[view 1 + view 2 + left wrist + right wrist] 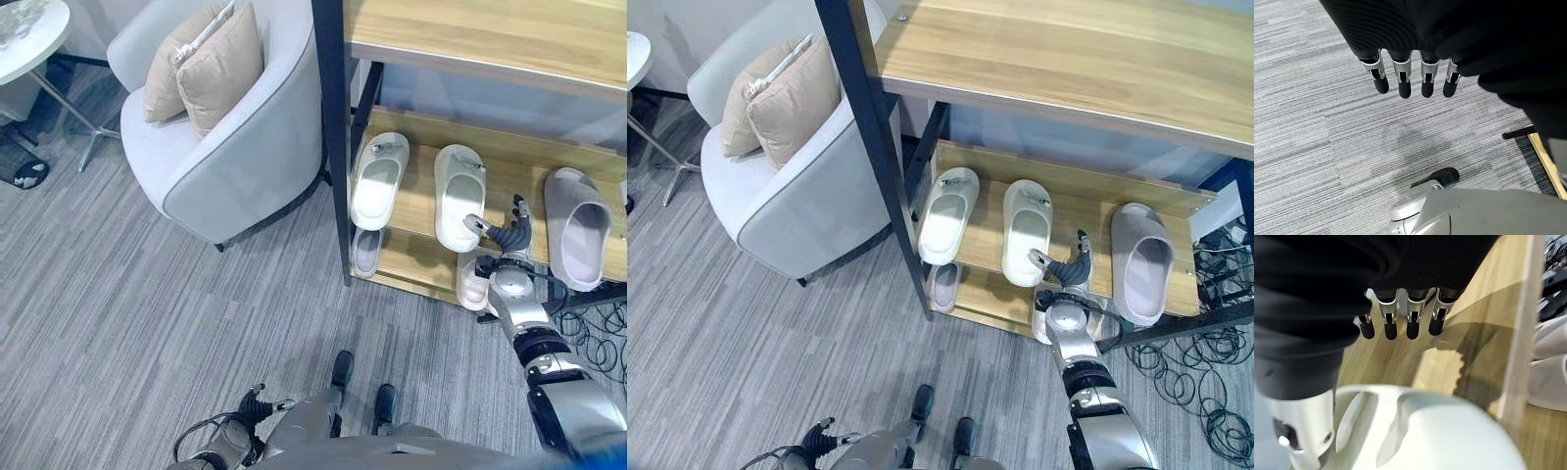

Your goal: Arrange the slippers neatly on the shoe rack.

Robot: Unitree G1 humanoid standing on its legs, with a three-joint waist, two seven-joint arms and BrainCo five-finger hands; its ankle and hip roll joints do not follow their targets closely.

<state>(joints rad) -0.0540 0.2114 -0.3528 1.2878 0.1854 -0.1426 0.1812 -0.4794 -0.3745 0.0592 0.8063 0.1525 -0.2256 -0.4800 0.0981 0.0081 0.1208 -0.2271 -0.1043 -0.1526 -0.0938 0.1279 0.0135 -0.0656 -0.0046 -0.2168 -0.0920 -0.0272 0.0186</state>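
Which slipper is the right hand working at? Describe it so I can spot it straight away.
Start at the wooden shoe rack beside the grey armchair and look at the shelf below its top board. Three slippers lie there in a row; it is the middle cream slipper, with the right hand at its near end. The cream slipper on its left lies away from the hand, and the one on its right is a grey slipper.

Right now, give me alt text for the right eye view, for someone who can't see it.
The robot's right hand reaches with relaxed fingers over a wooden shoe rack, beside the middle white slipper. Another white slipper and a grey slipper share that shelf; a grey armchair stands alongside.
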